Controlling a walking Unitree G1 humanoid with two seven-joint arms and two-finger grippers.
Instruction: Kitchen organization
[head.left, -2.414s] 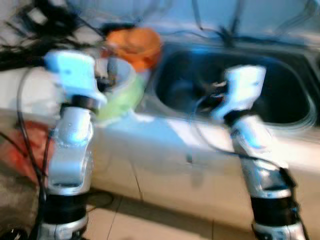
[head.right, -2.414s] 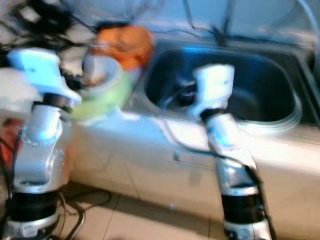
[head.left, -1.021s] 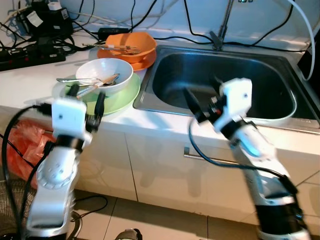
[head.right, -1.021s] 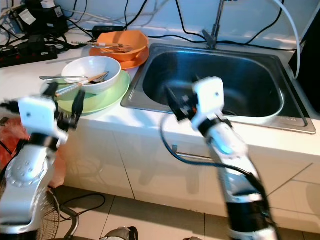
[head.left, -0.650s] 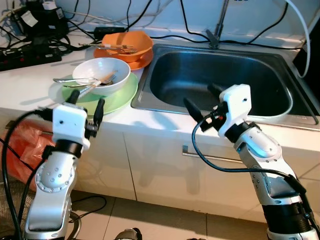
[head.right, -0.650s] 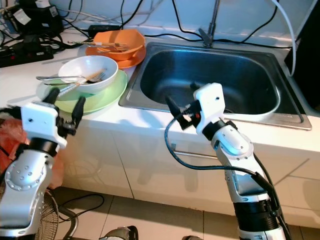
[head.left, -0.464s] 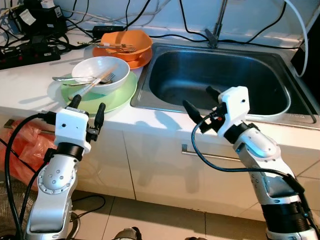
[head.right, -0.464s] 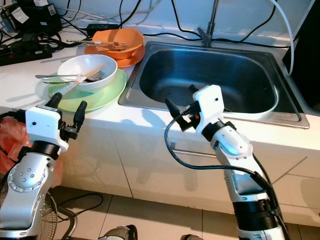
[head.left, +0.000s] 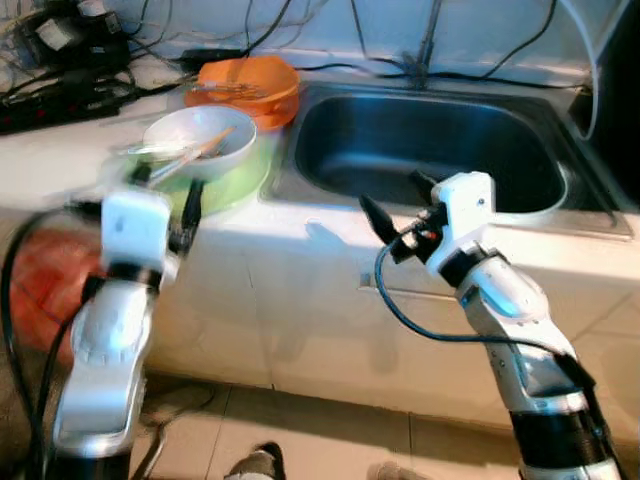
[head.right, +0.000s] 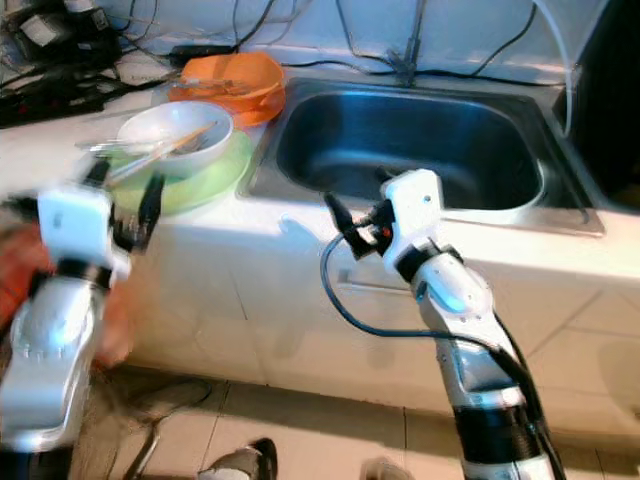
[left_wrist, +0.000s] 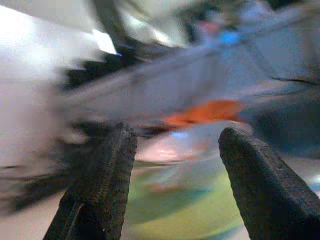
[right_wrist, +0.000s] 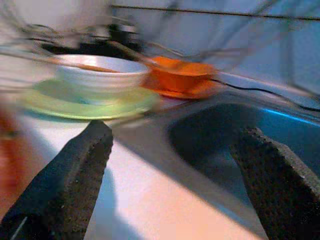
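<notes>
Raised slightly, left end effector (head.left: 165, 190), fingers spread and empty, sits just before white bowl (head.left: 198, 138).

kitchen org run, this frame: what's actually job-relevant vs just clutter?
Job things: white bowl holding utensils, green plate under it, orange bowl, sink, left gripper and right gripper, both open and empty.

Clutter: cables on the counter.

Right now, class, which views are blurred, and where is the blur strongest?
Both eye views are softly blurred, worst at the left tool. The left wrist view is heavily smeared; the white bowl is streaky. The right wrist view is milder: the orange bowl stays readable.
</notes>
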